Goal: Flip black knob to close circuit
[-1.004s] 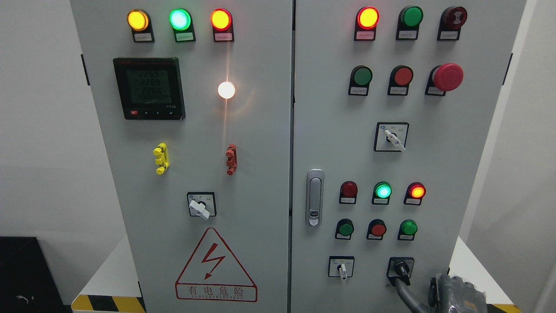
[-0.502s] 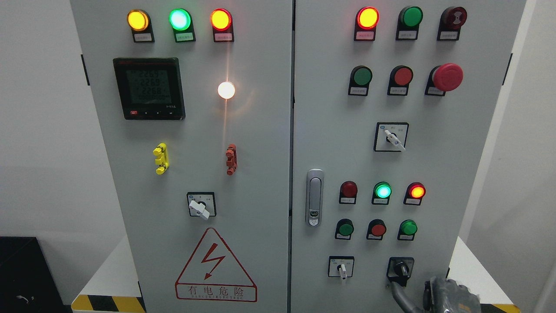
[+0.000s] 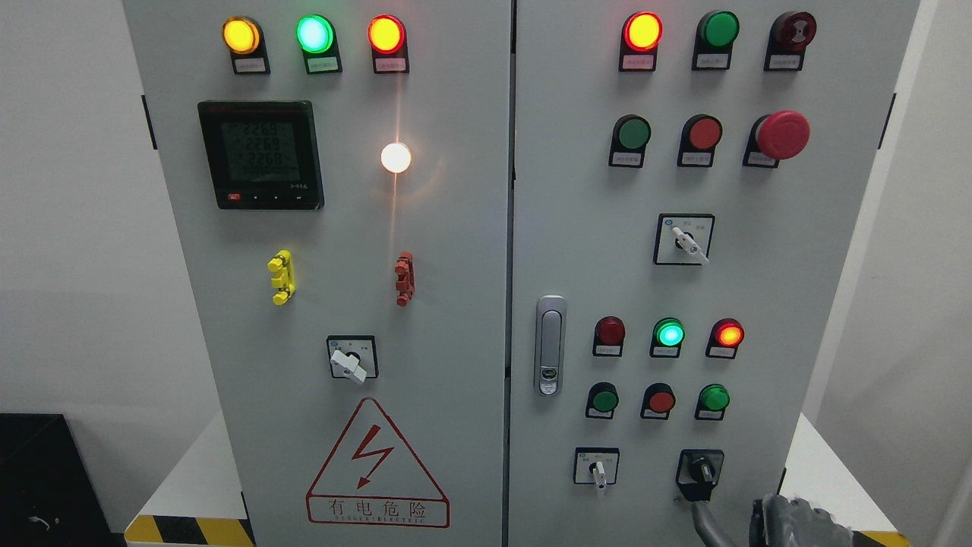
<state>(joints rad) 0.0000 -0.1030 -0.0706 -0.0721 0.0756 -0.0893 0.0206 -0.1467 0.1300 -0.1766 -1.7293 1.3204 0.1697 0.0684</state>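
Observation:
The black knob [image 3: 700, 470] sits in a black square plate at the lower right of the grey cabinet's right door [image 3: 577, 228]. Its handle points roughly straight down. My right hand [image 3: 790, 523] shows only in part at the bottom edge, grey, just below and right of the knob and apart from it. Most of the hand is cut off by the frame. The left arm does not show.
A white selector switch [image 3: 598, 469] sits left of the knob, with green and red buttons [image 3: 661, 400] and lit lamps [image 3: 670, 333] above it. A door latch [image 3: 550, 346] is mid-panel. A white floor area [image 3: 824, 471] lies to the right of the cabinet.
My right hand has dropped from touching the knob's lower edge to below it. The knob's handle has gone from slanting down-right to about vertical.

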